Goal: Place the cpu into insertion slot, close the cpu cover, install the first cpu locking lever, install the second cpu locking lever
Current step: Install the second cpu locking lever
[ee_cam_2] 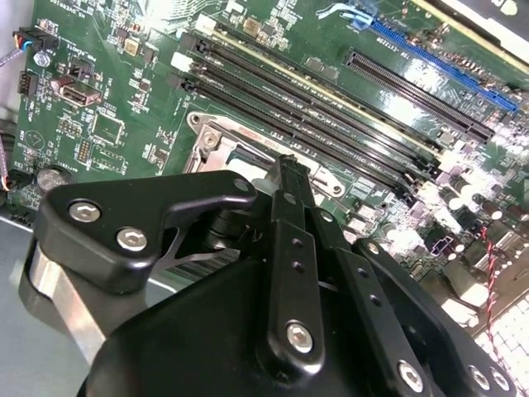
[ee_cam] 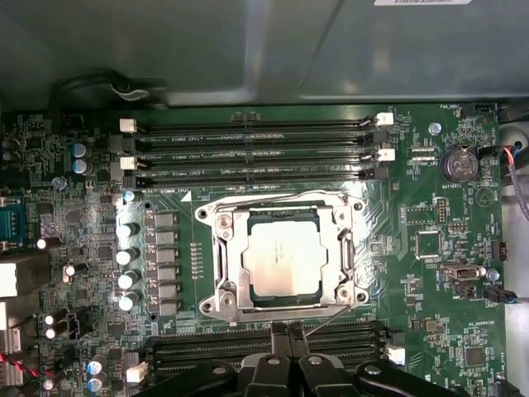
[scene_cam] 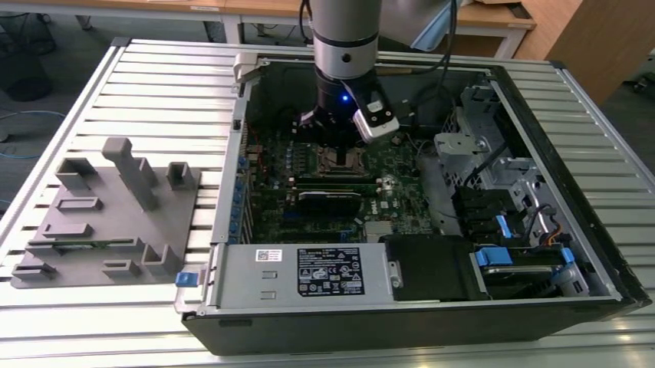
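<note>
My gripper [ee_cam: 288, 332] hangs just above the green motherboard [ee_cam: 430, 198], fingers pressed together with nothing between them, their tips by the socket's edge; the cpu [ee_cam: 282, 258] lies flat in the insertion slot [ee_cam: 223, 285]; the cpu cover [ee_cam: 285, 214] frames it, down over the chip; memory slots [ee_cam: 248, 153] run alongside.

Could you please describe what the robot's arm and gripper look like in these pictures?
The arm is a silver-grey cylinder with a black wrist section showing a small blue light, and dark cables trail behind it. A white camera block sits at the wrist. The gripper is matte black, with linkage bars joined by silver screws.
</note>
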